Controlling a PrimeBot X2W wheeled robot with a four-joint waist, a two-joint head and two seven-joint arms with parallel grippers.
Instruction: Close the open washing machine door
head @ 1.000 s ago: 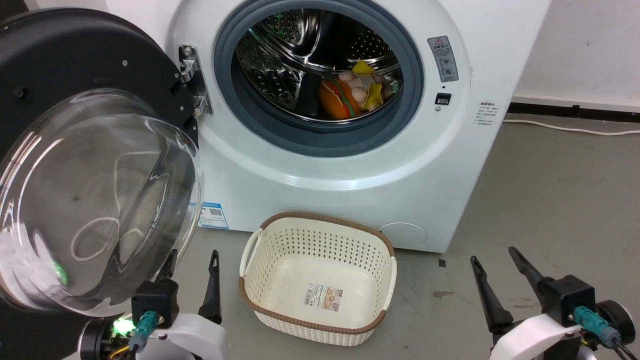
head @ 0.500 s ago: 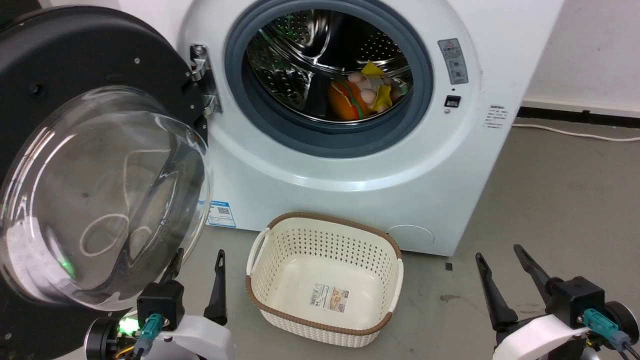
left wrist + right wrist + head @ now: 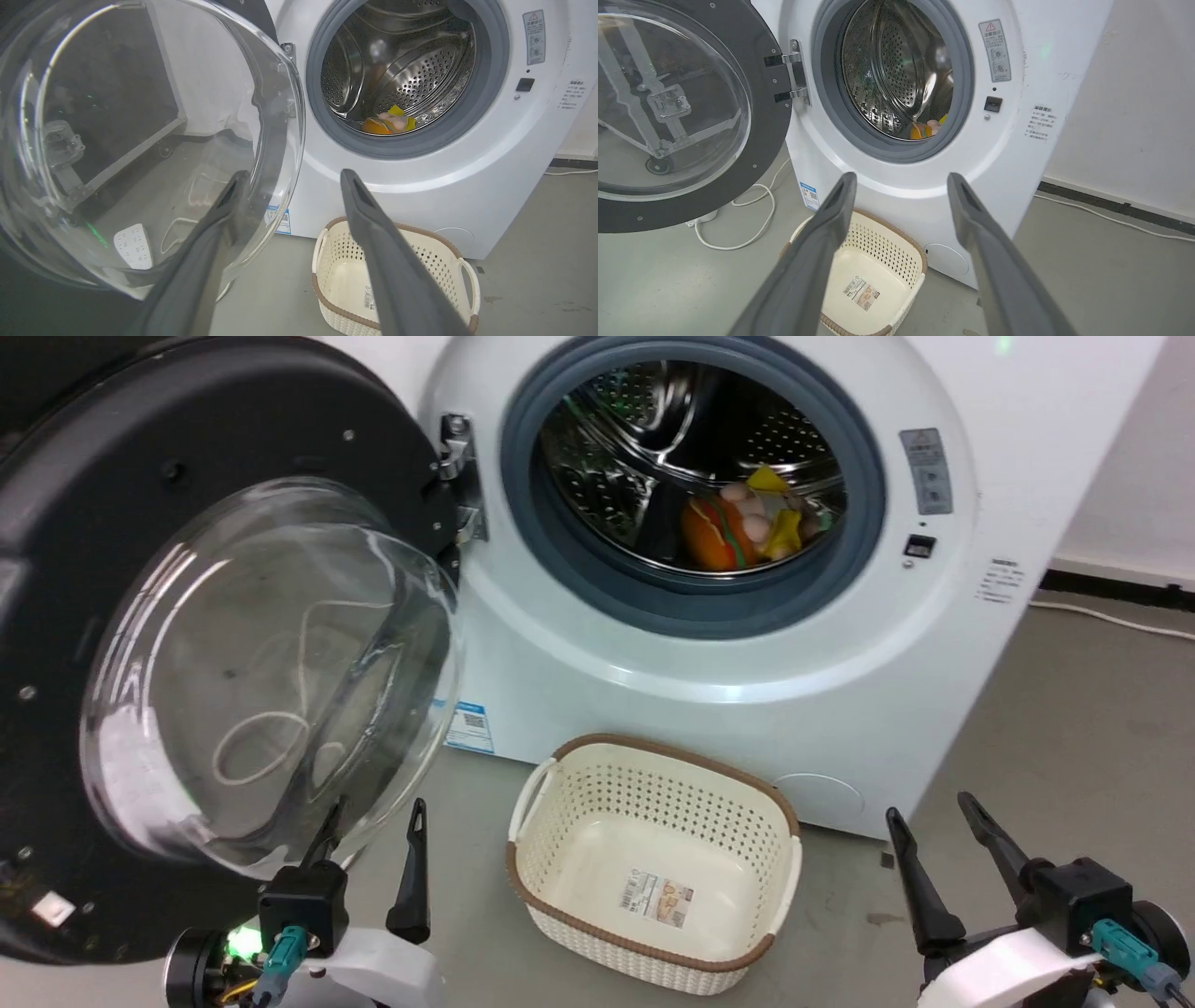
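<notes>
Head camera looked steeply down at the washing machine [image 3: 747, 663] and floor [image 3: 1074, 709]. Both wrist cameras sat lower, facing the drum [image 3: 402, 70] almost level, and the left one hung close against the washing machine door [image 3: 140, 140]. All three shared the basket [image 3: 644, 793].

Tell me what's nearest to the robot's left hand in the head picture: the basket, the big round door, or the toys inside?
1. The washing machine door: its glass bowl is right beside the left hand, on the left.
2. The basket: a little way off to the right, low down.
3. The toys: far back, inside the drum.
</notes>
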